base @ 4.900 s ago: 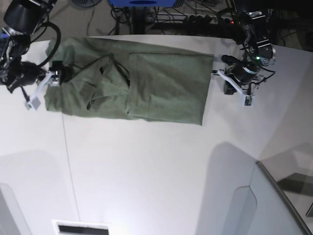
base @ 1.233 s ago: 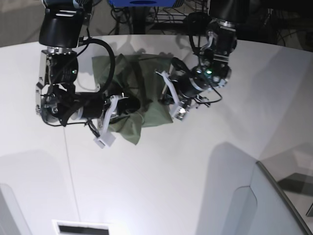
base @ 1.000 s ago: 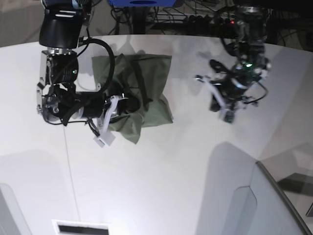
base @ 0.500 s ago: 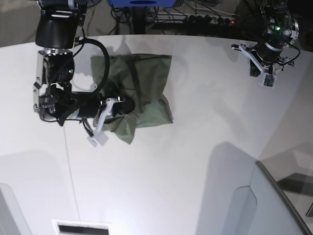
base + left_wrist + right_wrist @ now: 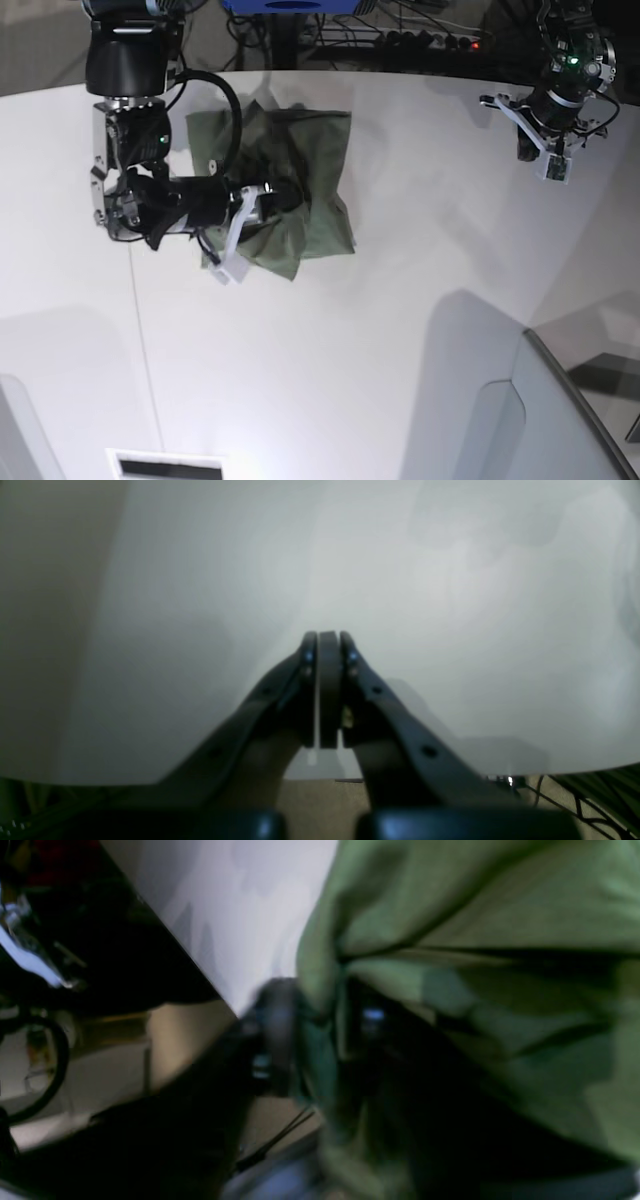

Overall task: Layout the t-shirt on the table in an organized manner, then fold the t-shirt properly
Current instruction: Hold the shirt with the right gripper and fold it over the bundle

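The olive-green t-shirt (image 5: pixel 318 185) lies bunched and partly folded on the white table (image 5: pixel 350 350), left of the middle near the far edge. My right gripper (image 5: pixel 243 230) lies against the shirt's lower left side. The blurred right wrist view shows the gripper (image 5: pixel 325 1040) with its jaws apart and a fold of the t-shirt (image 5: pixel 500 915) between them. My left gripper (image 5: pixel 552 165) hovers near the far right of the table, well away from the shirt. In its wrist view the left gripper (image 5: pixel 320 640) is shut and empty above the bare table (image 5: pixel 400 580).
A grey translucent panel (image 5: pixel 560 420) rises at the front right corner. Cables and a power strip (image 5: pixel 430 40) run behind the table's far edge. A thin dark seam (image 5: pixel 140 340) crosses the tabletop on the left. A white slotted piece (image 5: pixel 165 465) sits at the front edge.
My left arm let go of the shirt and swung away to the far right. My right gripper shifted a little rightward along the shirt's edge and its jaws spread apart.
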You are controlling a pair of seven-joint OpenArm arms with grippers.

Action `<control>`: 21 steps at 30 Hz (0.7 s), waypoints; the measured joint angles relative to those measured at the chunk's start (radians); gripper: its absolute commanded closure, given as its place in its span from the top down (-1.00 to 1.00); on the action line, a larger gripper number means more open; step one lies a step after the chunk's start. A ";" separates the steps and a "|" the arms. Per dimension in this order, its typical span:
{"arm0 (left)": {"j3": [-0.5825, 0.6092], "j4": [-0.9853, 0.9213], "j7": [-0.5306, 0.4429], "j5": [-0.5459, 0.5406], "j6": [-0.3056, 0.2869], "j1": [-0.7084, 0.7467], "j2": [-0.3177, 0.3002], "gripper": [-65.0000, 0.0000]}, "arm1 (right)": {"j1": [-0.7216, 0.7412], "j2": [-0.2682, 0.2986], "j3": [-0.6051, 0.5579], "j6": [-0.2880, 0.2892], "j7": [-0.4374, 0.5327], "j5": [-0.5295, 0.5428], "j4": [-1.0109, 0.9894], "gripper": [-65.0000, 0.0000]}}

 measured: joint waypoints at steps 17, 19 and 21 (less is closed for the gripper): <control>-0.011 -0.046 -0.003 -0.005 -0.003 -0.056 -0.002 -1.00 | 0.003 -0.003 -0.157 -0.001 -0.008 0.008 0.196 0.27; -0.011 -0.064 0.001 -0.002 -0.002 -0.056 -0.003 -1.00 | 0.001 0.022 -0.091 -0.003 -0.011 0.027 0.293 0.27; -0.014 -0.072 0.006 0.003 -0.001 -0.053 -0.003 -1.00 | 0.001 0.040 -0.002 -0.071 -0.049 0.011 0.315 0.27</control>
